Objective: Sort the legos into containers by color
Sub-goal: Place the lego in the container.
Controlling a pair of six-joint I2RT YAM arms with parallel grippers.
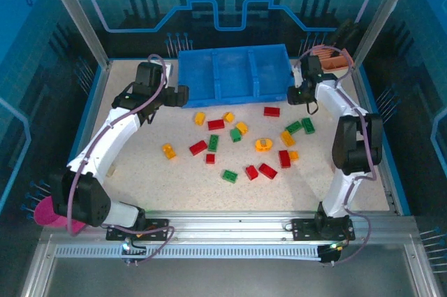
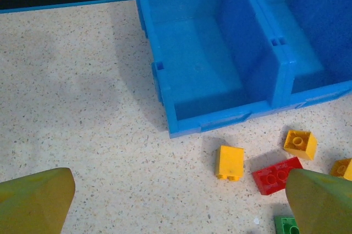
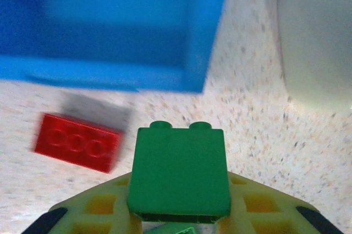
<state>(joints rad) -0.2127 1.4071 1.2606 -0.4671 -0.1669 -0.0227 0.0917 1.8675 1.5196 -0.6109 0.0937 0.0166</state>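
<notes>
Right wrist view: the right tool (image 3: 177, 215) is clenched on a green brick (image 3: 179, 170), held studs-up just off the near right corner of the blue tray (image 3: 110, 74). A red brick (image 3: 77, 141) lies on the table (image 3: 258, 129) close by.

Left wrist view: the left tool (image 2: 181, 192) is released, its fingers spread wide, near the tray's left compartment.

Top external view: the tray is set at the middle of the table's far edge. Loose bricks (image 1: 267, 170) are scattered over the table's centre.
</notes>
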